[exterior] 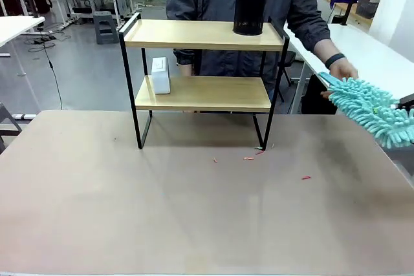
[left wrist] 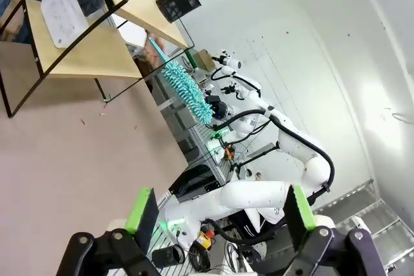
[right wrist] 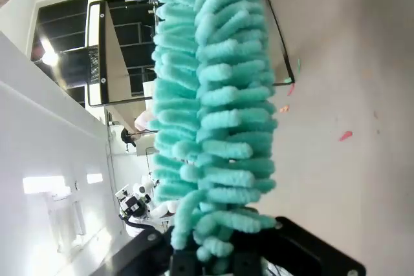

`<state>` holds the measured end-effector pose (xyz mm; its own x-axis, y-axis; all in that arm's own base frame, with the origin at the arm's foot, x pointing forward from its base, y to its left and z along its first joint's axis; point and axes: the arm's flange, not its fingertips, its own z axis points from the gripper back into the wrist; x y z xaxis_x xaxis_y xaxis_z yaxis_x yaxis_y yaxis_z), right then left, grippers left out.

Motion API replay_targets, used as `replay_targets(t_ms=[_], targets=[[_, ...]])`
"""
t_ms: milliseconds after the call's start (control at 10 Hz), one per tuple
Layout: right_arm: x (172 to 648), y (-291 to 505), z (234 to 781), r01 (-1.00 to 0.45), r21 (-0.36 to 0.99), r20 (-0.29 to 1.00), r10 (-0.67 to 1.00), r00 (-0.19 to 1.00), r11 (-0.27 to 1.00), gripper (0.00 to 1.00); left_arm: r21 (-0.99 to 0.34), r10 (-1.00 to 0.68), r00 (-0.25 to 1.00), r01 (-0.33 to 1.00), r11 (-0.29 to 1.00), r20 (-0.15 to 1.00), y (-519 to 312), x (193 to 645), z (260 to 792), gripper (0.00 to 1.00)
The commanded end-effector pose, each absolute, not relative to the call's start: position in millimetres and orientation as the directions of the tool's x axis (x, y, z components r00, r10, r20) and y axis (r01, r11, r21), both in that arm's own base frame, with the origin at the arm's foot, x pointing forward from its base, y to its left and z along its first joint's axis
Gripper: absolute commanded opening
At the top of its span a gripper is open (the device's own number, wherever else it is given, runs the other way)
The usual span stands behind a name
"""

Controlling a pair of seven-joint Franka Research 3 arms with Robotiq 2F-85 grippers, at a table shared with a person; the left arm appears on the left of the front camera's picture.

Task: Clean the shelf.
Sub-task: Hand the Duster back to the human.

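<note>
Shelf [exterior: 204, 63]: stands upright at the far middle of the table [exterior: 194, 211], just in front of the person; its long axis runs left to right across the table, its open front faces the robot's side.
Top board: carries a black mesh cup [exterior: 250, 11] near its right end.
Lower board: holds a small white box [exterior: 160, 74] at its left end.
Table surface: a few small red scraps [exterior: 248, 158] lie by the shelf's right front leg and a little to the right of it.
Duster [exterior: 372, 109]: fluffy teal head off the table's right edge, slanting down toward the right; its upper end is at the person's hand [exterior: 339, 72], its lower end at the right arm.
Right gripper [right wrist: 223, 260]: jaws pressed together on the duster's base, the teal head rising straight out from them in the right wrist view.
Left gripper [left wrist: 220, 214]: jaws spread wide, nothing between the green pads [left wrist: 140, 210], held above the table well away from the shelf.
</note>
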<state>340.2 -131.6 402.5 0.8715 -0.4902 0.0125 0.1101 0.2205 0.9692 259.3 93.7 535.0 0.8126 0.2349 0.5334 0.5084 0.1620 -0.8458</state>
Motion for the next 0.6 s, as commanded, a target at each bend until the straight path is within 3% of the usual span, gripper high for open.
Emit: replay_targets(t_ms=[0, 400, 500], targets=[[333.8, -135.5, 410.8, 0.091, 0.969, 0.037, -0.497, 0.867, 0.231, 0.00, -0.843, 0.231, 0.811, 0.514, 0.159, 0.537, 97.0, 258.8, 536.8, 1.00], [333.8, -135.5, 410.8, 0.091, 0.969, 0.037, -0.497, 0.867, 0.231, 0.00, -0.843, 0.231, 0.811, 0.514, 0.159, 0.537, 97.0, 258.8, 536.8, 1.00], [336.5, -136.0, 409.0, 0.095, 0.970, 0.030, -0.498, 0.866, 0.224, 0.16, -0.843, 0.231, 0.811, 0.514, 0.159, 0.537, 97.0, 258.8, 536.8, 1.00]])
